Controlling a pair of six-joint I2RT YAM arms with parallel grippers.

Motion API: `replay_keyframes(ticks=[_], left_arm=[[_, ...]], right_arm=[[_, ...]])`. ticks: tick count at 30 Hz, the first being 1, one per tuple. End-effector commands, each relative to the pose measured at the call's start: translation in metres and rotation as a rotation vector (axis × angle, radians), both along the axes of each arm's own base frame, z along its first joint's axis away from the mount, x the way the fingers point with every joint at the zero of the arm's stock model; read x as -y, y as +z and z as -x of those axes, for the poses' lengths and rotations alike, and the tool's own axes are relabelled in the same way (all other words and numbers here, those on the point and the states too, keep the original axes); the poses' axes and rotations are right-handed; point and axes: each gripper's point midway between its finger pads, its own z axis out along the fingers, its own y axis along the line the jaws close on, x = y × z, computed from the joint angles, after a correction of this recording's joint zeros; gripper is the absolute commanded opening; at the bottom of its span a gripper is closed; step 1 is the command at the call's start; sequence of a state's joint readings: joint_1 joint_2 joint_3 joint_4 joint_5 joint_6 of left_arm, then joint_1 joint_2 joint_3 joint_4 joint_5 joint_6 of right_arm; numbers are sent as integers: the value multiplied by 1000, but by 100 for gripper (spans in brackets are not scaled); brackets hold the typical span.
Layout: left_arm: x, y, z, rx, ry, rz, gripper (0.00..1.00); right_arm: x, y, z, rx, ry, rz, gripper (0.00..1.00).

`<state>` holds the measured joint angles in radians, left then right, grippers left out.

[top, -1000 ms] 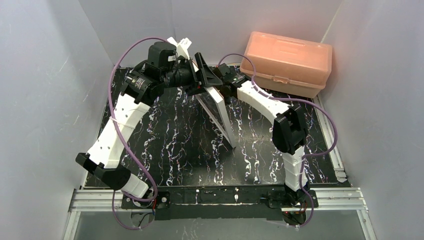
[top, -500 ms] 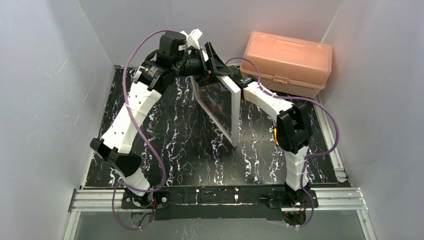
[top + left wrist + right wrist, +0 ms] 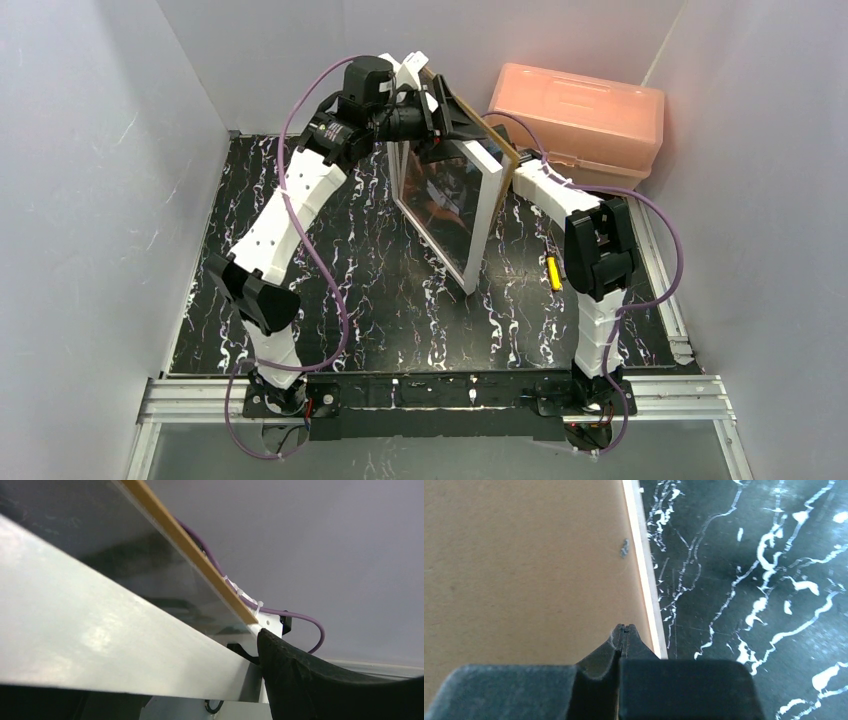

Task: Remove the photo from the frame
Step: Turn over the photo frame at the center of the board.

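Note:
The frame [image 3: 488, 205] stands tilted on its lower edge in the middle of the mat, its white border and glass front turned left toward the camera. The photo [image 3: 447, 200] shows behind the glass, dark with reddish-orange patches. My left gripper [image 3: 452, 115] straddles the frame's top edge; in the left wrist view the white frame side [image 3: 100, 640] runs up to one black finger [image 3: 320, 685]. A brown backing board [image 3: 503, 150] sticks out behind the top right corner. My right gripper [image 3: 624, 628] is shut and empty, its tips against the backing board [image 3: 524, 565] near the frame's edge [image 3: 644, 565].
A pink plastic box [image 3: 575, 125] sits at the back right, close behind the right arm [image 3: 560, 195]. A small yellow object [image 3: 553, 272] lies on the black marbled mat [image 3: 350, 300] beside that arm. Grey walls enclose three sides.
The left gripper has moved right with the frame's top edge. The frame has swung from nearly edge-on to standing with its glass front in view. The right arm has drawn in behind it.

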<state>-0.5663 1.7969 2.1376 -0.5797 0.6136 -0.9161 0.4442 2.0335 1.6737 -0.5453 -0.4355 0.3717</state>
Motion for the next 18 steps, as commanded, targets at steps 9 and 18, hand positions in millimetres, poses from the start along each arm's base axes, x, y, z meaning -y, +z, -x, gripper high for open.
replay_keyframes(ticks=[9,18], left_arm=[[4,-101,-1,-270,-63,-220,82],[0,-129,3,-337,-71,-278,82]], right_arm=[[-27,24,1,96,185,-216,1],[-29,30,3,113,209,-278,1]])
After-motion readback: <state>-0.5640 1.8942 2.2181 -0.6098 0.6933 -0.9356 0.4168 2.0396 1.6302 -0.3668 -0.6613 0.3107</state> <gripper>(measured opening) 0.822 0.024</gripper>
